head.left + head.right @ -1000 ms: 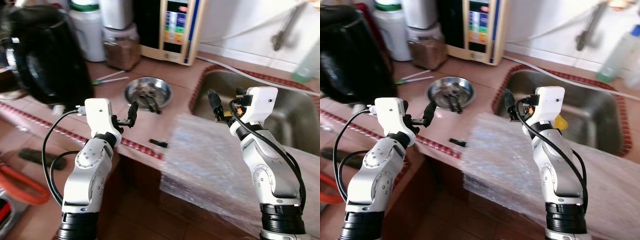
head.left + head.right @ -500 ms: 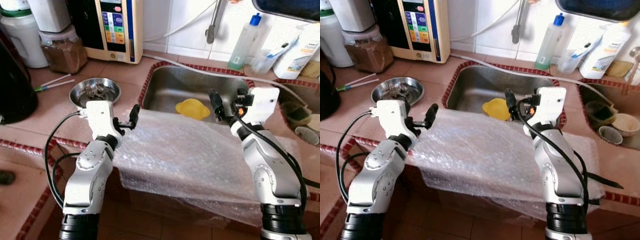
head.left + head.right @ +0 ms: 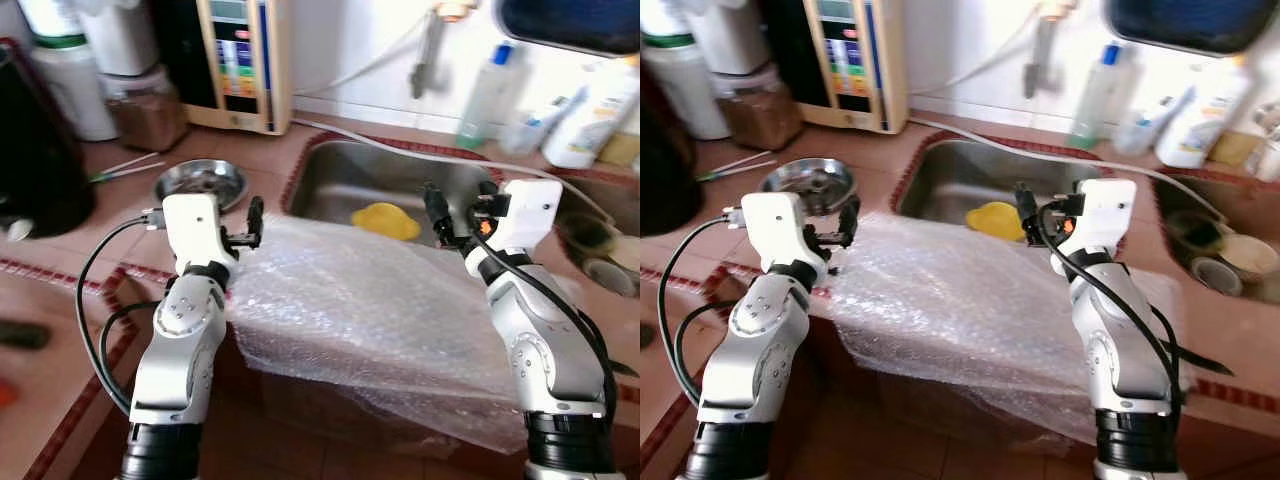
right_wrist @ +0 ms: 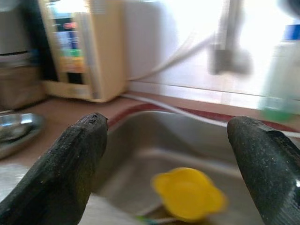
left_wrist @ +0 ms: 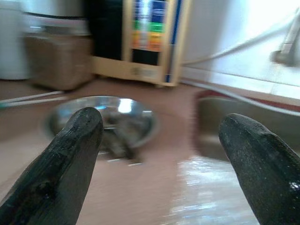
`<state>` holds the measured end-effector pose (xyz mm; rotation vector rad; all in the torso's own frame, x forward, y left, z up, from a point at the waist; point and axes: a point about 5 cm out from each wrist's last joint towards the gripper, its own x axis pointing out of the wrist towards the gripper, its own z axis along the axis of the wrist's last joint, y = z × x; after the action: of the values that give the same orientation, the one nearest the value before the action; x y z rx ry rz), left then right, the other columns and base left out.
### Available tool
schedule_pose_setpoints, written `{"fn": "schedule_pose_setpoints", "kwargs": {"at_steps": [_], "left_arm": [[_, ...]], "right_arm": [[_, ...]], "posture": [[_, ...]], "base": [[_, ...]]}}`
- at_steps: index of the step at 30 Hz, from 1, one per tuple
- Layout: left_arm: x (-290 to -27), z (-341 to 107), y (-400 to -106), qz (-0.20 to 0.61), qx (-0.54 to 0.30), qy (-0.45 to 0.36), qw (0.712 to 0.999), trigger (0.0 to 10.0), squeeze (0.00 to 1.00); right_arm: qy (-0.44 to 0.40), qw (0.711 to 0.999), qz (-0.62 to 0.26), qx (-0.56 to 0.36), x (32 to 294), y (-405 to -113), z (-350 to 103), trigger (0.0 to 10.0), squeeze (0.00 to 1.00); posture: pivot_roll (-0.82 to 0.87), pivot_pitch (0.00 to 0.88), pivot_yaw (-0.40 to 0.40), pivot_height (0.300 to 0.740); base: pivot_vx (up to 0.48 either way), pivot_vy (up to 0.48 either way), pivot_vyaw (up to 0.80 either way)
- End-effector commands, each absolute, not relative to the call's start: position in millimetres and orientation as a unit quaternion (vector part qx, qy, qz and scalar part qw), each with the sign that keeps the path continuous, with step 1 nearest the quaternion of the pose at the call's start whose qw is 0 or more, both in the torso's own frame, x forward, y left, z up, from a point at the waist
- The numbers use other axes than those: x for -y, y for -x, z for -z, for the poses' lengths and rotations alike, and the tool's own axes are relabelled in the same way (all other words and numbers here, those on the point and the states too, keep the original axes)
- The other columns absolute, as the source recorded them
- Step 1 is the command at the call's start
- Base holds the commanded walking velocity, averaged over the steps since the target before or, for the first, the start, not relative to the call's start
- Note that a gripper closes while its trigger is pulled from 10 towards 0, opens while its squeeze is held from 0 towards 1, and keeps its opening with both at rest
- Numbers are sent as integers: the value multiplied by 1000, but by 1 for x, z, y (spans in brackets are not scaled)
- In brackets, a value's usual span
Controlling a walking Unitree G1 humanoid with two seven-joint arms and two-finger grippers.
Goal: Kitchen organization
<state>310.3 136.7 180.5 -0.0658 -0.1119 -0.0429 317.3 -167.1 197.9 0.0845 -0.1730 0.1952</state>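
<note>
Kitchen counter [image 3: 70, 250] here, reddish-brown tile with a steel sink [image 3: 340, 185] set into it, and everything's a bit smeared with blur. The biggest thing is a sheet of bubble wrap [image 3: 370, 320] draped over the front edge of the counter, covering part of the sink's near rim and hanging down so the cabinet below is mostly hidden. Back by the wall sits a beige appliance with a coloured panel [image 3: 855, 60], its top cut off, with a jar of brown stuff [image 3: 145, 105] beside it. A steel bowl [image 3: 200, 180] sits left of the sink; something dark is inside but I can't make out what. A yellow lid-like thing [image 4: 187, 194] lies in the sink basin. Left gripper [image 5: 159, 154] hovers over the wrap's left edge, fingers spread, nothing in them. Right gripper [image 4: 183, 154] hangs over the sink's near side, also spread wide and empty.
</note>
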Motion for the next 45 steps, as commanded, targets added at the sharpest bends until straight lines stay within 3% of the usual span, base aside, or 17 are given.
{"fn": "schedule_pose_setpoints", "kwargs": {"at_steps": [1,36,45], "left_arm": [[-138,-181,-311,16,57,28,998,10000,0],[-132,-183,-308,39,78,34,996,10000,0],[-131,-181,-309,43,72,40,996,10000,0]], "right_arm": [[-39,990,-102,94,165,-318,-201,10000,0],[-33,987,-118,103,156,-318,-202,10000,0],[-30,987,-118,105,157,-318,-203,10000,0]], "posture": [[-57,59,0,740],[-57,54,0,740],[-61,53,3,740]], "base": [[0,0,788],[0,0,29],[250,0,0]]}}
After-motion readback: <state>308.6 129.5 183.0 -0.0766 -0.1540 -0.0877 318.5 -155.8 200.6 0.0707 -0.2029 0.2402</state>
